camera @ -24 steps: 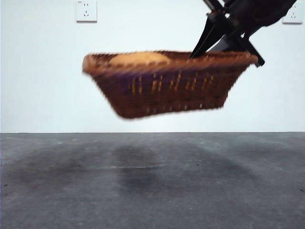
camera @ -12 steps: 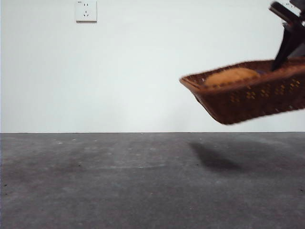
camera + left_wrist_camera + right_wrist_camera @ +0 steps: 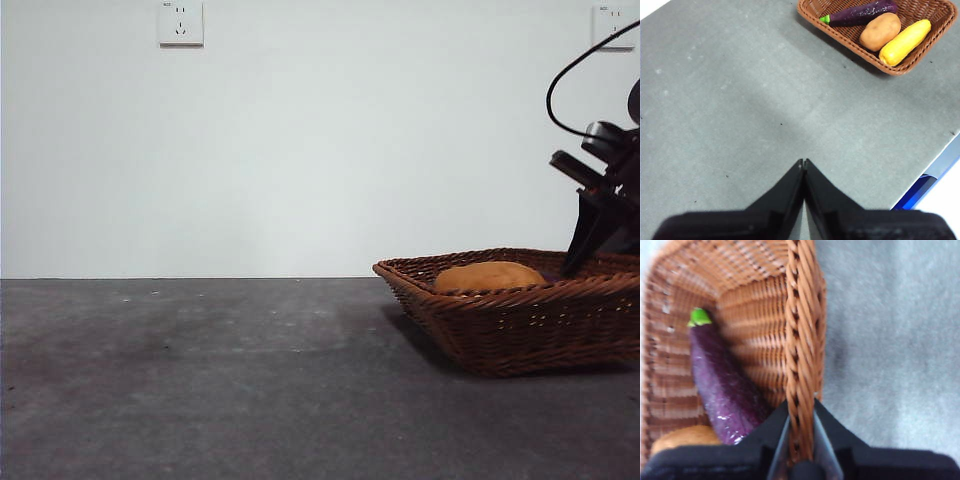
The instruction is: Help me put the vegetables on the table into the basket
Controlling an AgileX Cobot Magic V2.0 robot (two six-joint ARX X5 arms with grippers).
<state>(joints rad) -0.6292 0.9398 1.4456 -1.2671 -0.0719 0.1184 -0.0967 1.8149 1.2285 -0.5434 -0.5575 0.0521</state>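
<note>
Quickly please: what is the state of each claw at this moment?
Left claw: closed, holding nothing, above the table.
Right claw: closed on the rim of the basket.

free: worktop (image 3: 200, 380) bare across left, centre and near side | obstacle: wicker basket (image 3: 520, 325) at right edge, standing on worktop | basket interior: filled by eggplant (image 3: 860, 12), potato (image 3: 880, 31), corn cob (image 3: 905, 42) | far rim: right gripper (image 3: 800, 440) jaws clamp it

Two wall sockets (image 3: 181, 23) on white wall (image 3: 300, 150)
</note>
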